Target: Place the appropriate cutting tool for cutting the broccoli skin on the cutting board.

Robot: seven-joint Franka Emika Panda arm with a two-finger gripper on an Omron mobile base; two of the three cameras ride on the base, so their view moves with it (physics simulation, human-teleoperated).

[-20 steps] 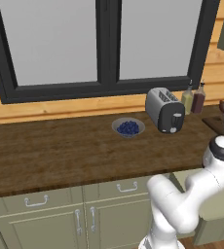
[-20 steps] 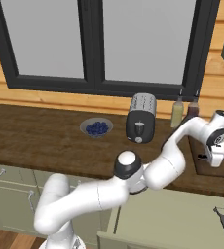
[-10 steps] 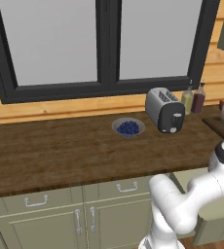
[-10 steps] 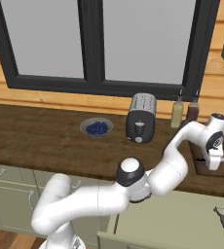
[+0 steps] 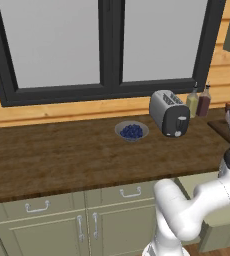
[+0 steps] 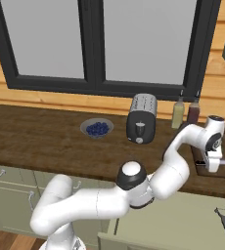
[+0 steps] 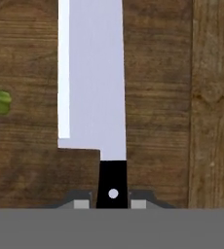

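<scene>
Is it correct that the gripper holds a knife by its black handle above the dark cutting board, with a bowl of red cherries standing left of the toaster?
Not quite. The bowl left of the toaster holds dark blue berries, not red cherries, as the left base view shows. The rest stands: the gripper holds the knife by its black handle above the cutting board.

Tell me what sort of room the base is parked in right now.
A kitchen, rendered in simulation: a wooden counter over pale cabinet doors, a toaster under the window, and a knife in the hand.
</scene>
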